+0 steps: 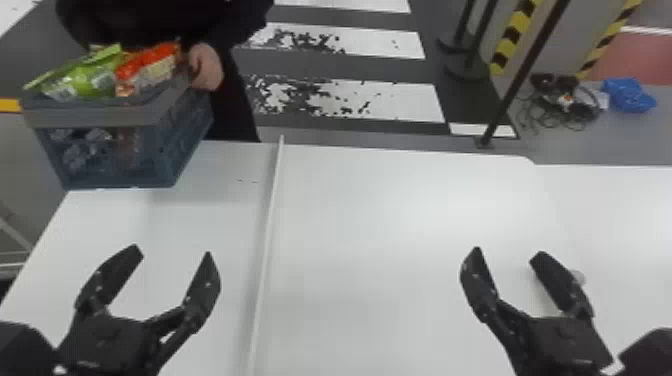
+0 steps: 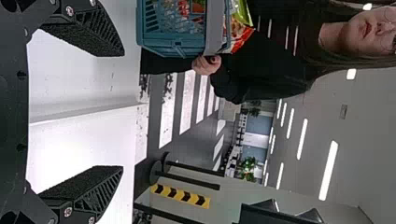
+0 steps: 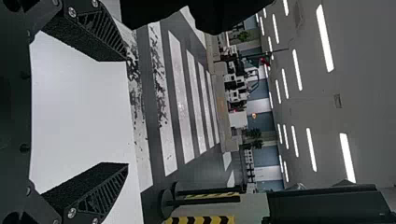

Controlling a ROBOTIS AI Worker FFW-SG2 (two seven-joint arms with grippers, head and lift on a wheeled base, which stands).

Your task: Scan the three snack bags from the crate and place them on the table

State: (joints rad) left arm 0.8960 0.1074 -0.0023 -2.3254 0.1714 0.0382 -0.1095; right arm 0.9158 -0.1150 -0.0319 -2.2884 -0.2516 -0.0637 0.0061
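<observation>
Left gripper (image 1: 172, 253), right gripper (image 1: 509, 253) gape wide, empty; snack bags (image 1: 92, 80) in crate (image 1: 100, 116) beyond left one look light, slick, crushable, best pinched by top edges.

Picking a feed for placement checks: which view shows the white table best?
The head view: it takes in the white table's left and far edges and the light strip across it. The left wrist view shows part of it sideways, strip included; the right wrist view, a plain white section.
</observation>
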